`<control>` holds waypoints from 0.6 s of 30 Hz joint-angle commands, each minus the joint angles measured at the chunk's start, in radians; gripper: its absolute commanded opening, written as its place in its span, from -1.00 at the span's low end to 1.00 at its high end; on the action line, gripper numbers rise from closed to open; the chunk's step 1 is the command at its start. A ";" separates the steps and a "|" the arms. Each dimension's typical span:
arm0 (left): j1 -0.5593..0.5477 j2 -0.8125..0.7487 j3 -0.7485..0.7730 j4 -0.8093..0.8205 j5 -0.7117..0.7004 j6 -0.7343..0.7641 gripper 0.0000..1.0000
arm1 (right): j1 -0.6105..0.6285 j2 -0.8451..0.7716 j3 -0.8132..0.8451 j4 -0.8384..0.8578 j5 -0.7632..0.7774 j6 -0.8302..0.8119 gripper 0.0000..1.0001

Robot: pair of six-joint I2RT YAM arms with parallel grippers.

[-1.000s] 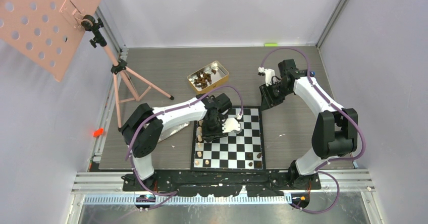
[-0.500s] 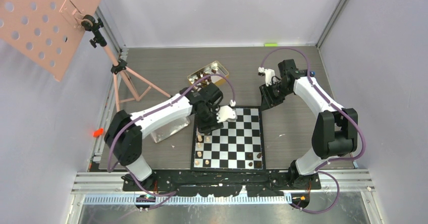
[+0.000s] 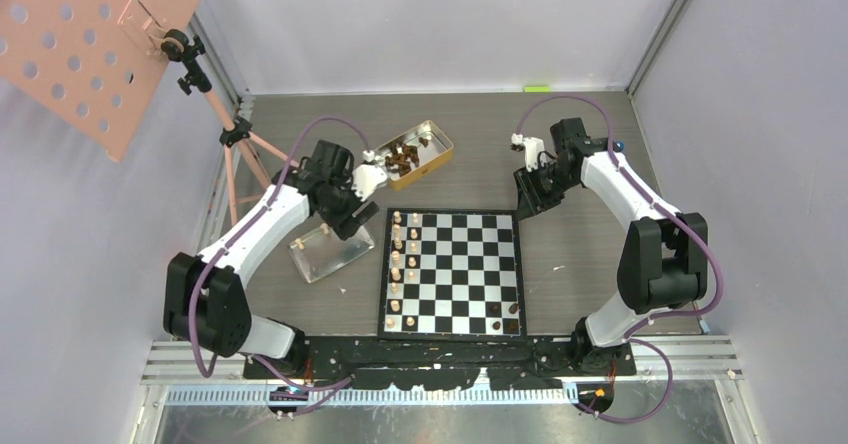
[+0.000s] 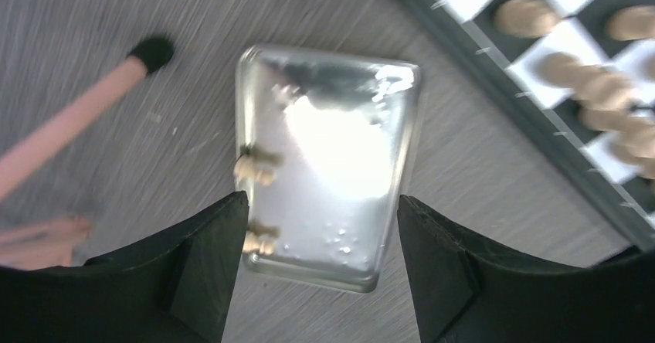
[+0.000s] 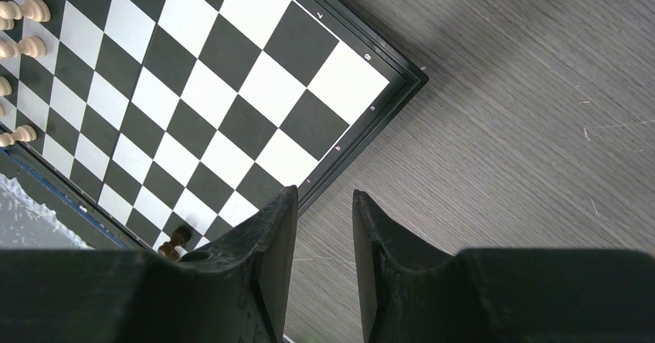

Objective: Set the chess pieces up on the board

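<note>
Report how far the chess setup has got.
Done: pale pieces line the board's left edge; a few dark pieces at its near-right corner. In hand: nothing; open left gripper hovers over the silver tray's two pale pieces. Left: those, plus dark pieces in the gold tin.

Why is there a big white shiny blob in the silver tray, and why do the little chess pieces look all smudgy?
Left wrist view: light glares off the silver rectangular metal tray, washing out its middle; the pale beige wooden chessmen on the black-and-white chessboard are blurred, and so is the pink tripod leg. Right wrist view: the board's squares look sharp. Top view: even light, no glare.
</note>
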 commanded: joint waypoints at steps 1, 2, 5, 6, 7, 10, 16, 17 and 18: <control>0.068 -0.002 -0.081 0.138 -0.157 -0.042 0.45 | -0.002 0.006 0.026 -0.005 -0.014 -0.007 -0.23; 0.078 0.008 -0.107 0.176 -0.204 -0.045 0.42 | -0.002 0.008 0.026 -0.007 -0.014 -0.008 -0.23; 0.088 0.045 -0.154 0.263 -0.288 -0.050 0.38 | -0.002 0.015 0.028 -0.009 -0.015 -0.010 -0.23; 0.090 0.055 -0.164 0.286 -0.310 -0.053 0.37 | -0.002 0.017 0.029 -0.010 -0.016 -0.010 -0.23; 0.093 0.065 -0.171 0.306 -0.326 -0.057 0.36 | -0.002 0.017 0.029 -0.010 -0.016 -0.010 -0.23; 0.095 0.096 -0.185 0.357 -0.363 -0.064 0.30 | -0.001 0.020 0.029 -0.012 -0.018 -0.011 -0.24; 0.095 0.158 -0.190 0.400 -0.411 -0.073 0.15 | -0.002 0.024 0.029 -0.014 -0.019 -0.013 -0.24; 0.095 0.164 -0.193 0.403 -0.411 -0.074 0.13 | -0.003 0.024 0.029 -0.015 -0.019 -0.013 -0.24; 0.095 0.166 -0.198 0.402 -0.407 -0.075 0.11 | -0.003 0.025 0.029 -0.016 -0.020 -0.012 -0.23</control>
